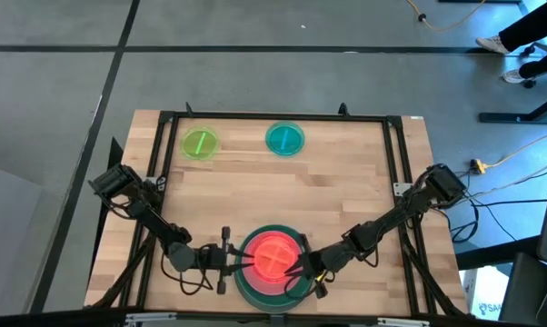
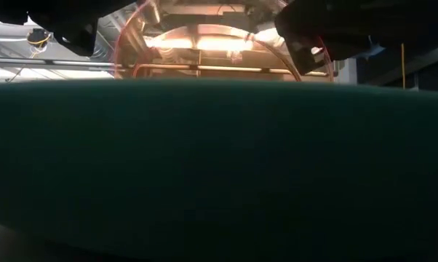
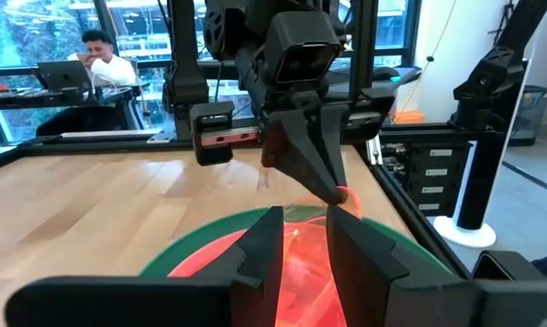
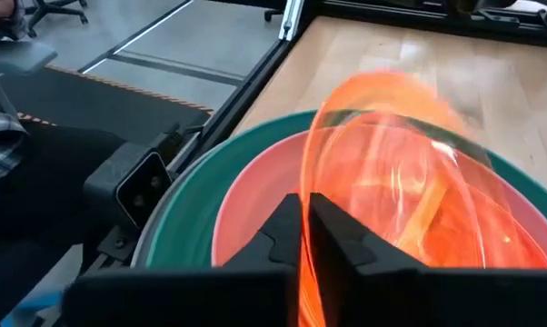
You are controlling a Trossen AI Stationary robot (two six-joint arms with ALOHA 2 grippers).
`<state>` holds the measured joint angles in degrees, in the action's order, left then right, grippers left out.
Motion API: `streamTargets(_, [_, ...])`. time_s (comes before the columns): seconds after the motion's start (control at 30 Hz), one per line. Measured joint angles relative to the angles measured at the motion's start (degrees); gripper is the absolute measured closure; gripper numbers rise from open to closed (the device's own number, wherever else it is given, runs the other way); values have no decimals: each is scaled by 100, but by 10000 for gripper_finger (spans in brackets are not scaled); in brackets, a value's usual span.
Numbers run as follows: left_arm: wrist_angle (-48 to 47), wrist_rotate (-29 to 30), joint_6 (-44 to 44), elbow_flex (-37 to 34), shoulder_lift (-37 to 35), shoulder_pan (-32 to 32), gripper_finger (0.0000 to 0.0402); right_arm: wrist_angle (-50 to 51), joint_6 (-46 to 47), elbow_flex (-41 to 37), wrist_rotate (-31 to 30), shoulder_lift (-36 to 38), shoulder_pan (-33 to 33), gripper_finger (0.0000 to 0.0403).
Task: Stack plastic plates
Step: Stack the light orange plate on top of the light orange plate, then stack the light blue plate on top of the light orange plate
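A stack sits at the table's near edge: a large dark green plate (image 1: 243,283) with a pink plate (image 4: 251,195) in it. Above them is a small orange translucent plate (image 1: 272,256), tilted steeply with its face toward the near edge; its outline (image 2: 123,45) rises over the green plate (image 2: 219,160). My left gripper (image 1: 240,259) is at its left rim and my right gripper (image 1: 303,270) at its right rim, only the right one shut on it. A lime green plate (image 1: 199,143) and a teal plate (image 1: 284,139) lie flat near the far edge. My left gripper (image 3: 305,250) is near the orange plate's left rim (image 3: 301,263), its two fingers apart and holding nothing. It comes in about level from the table's left. The plate is tilted over the pink plate. My right gripper (image 4: 305,227) pinches the opposite, right rim (image 4: 317,195) between its shut fingers (image 3: 333,186). It slants down from the table's right. Whether the lower edge rests on the pink plate, I cannot tell.
A black frame (image 1: 273,117) runs along the table's far edge and both sides. Bare wood (image 1: 283,195) lies between the stack and the two small plates. A person (image 3: 99,56) sits at a desk beyond the table.
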<state>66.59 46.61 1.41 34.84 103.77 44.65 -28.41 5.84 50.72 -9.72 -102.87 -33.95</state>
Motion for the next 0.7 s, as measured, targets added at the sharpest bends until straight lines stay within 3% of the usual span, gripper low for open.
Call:
streamTargets(0.23, [-5,-1,4,1,0,-1,321,-10,19,0,-11,59,-7,288])
streamTargets(0.4, [-7,-2,68,1,0,-32,321,646,-542,4,-184,712,111,221])
streamTargets(0.6, [-146,-214,310,3,0,-173,321,2448,-1077,7,-1948,1682,557,199])
streamTargets(0.7, [-272,-307,473,3,0,-241,321,3222,-1290,7,-2543,1929,985,199])
